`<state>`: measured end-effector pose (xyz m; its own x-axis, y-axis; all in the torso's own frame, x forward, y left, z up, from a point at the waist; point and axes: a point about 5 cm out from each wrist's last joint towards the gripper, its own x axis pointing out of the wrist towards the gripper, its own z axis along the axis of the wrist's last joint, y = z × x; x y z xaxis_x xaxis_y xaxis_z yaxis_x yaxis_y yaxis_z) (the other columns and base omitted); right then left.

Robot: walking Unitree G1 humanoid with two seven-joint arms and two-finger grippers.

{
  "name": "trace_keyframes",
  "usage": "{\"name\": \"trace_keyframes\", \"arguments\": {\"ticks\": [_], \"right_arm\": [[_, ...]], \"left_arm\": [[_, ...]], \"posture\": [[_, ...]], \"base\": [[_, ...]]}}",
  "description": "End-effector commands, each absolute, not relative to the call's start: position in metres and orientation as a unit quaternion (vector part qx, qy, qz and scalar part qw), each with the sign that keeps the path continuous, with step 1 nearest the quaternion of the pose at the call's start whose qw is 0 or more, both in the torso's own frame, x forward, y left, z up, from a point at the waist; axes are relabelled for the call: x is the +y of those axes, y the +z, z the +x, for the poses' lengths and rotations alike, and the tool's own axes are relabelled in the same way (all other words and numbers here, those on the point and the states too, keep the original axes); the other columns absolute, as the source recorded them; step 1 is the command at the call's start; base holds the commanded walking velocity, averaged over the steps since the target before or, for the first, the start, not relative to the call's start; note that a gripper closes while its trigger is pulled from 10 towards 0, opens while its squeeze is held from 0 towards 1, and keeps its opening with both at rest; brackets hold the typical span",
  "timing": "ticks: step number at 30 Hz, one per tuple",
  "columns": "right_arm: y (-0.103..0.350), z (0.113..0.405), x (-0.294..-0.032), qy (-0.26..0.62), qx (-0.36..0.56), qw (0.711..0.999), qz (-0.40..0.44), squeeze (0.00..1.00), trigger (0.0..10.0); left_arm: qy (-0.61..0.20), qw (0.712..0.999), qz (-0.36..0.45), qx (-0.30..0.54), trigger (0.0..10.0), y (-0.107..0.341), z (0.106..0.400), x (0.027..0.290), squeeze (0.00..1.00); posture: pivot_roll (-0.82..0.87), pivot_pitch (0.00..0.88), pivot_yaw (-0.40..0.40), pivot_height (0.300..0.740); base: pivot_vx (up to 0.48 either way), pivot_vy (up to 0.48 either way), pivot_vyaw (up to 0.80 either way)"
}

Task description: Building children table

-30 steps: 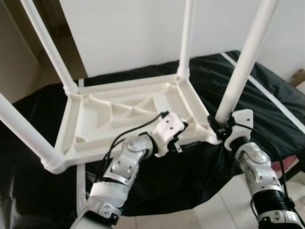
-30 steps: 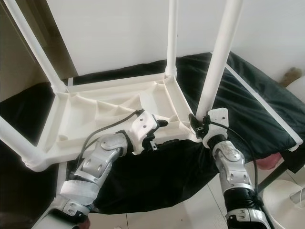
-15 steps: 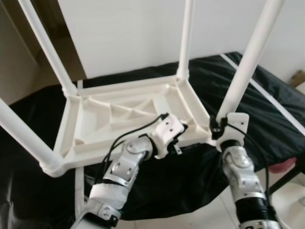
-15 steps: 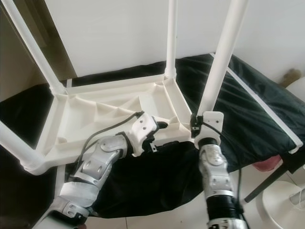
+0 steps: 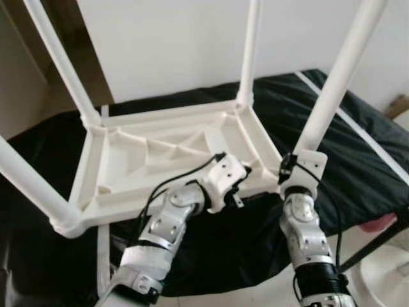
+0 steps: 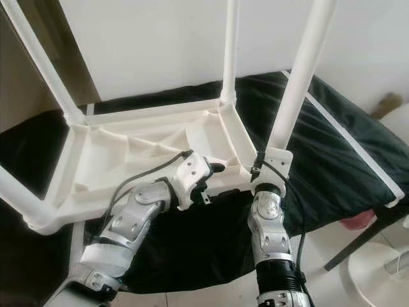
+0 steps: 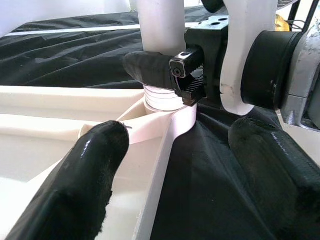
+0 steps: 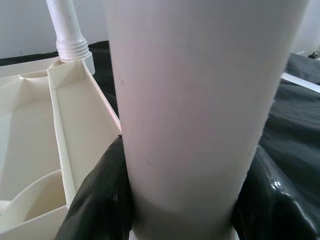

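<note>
A white plastic children's table [image 5: 160, 160] lies upside down on a black cloth, its legs pointing up. My right gripper [image 5: 291, 167] is shut on the near right leg [image 5: 339, 77] just above its threaded base; in the right wrist view the leg [image 8: 200, 100] sits between both black fingers [image 8: 100, 200]. My left gripper [image 5: 241, 179] is open at the same corner. In the left wrist view it [image 7: 185, 170] straddles the table's near rim [image 7: 160, 165], one finger [image 7: 95, 175] inside the frame and the other over the cloth. The right gripper's fingers [image 7: 155, 67] wrap the leg just ahead.
The black cloth [image 5: 358, 160] covers a low platform with a white strip [image 5: 364, 131] along its right side. A white wall stands behind and a brown door frame [image 5: 83, 51] at the back left. A pink object [image 5: 377, 224] and a white round item [image 5: 390, 275] sit on the floor at the right.
My right forearm has swung left to stand under the leg's base, the wrist turning around the leg while still gripping it. The left arm has stayed put.
</note>
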<state>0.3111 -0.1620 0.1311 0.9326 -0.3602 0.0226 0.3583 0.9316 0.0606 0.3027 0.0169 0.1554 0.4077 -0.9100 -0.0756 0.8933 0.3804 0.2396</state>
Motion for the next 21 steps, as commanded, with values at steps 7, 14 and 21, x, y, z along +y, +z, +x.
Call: {"name": "trace_keyframes", "arguments": {"ticks": [7, 14, 21], "right_arm": [[0.113, 0.304, -0.162, -0.193, 0.033, 0.980, 0.025, 0.00, 10.0], [0.115, 0.304, -0.162, -0.194, 0.028, 0.980, 0.025, 0.00, 10.0], [0.125, 0.301, -0.160, -0.171, -0.009, 0.984, 0.040, 1.00, 10.0]], "left_arm": [[-0.458, 0.880, 0.117, -0.040, 10.0, 0.156, 0.313, 0.023, 0.00], [-0.444, 0.887, 0.121, -0.042, 10.0, 0.155, 0.315, 0.026, 0.00], [-0.434, 0.894, 0.103, -0.043, 10.0, 0.157, 0.314, 0.029, 0.00]], "posture": [[-0.09, 0.000, 0.032, 0.740], [-0.09, 0.000, 0.034, 0.740], [-0.09, 0.000, 0.049, 0.740]], "base": [[0.000, 0.000, 0.00], [0.000, 0.000, 0.00], [0.000, 0.000, 0.00]]}}
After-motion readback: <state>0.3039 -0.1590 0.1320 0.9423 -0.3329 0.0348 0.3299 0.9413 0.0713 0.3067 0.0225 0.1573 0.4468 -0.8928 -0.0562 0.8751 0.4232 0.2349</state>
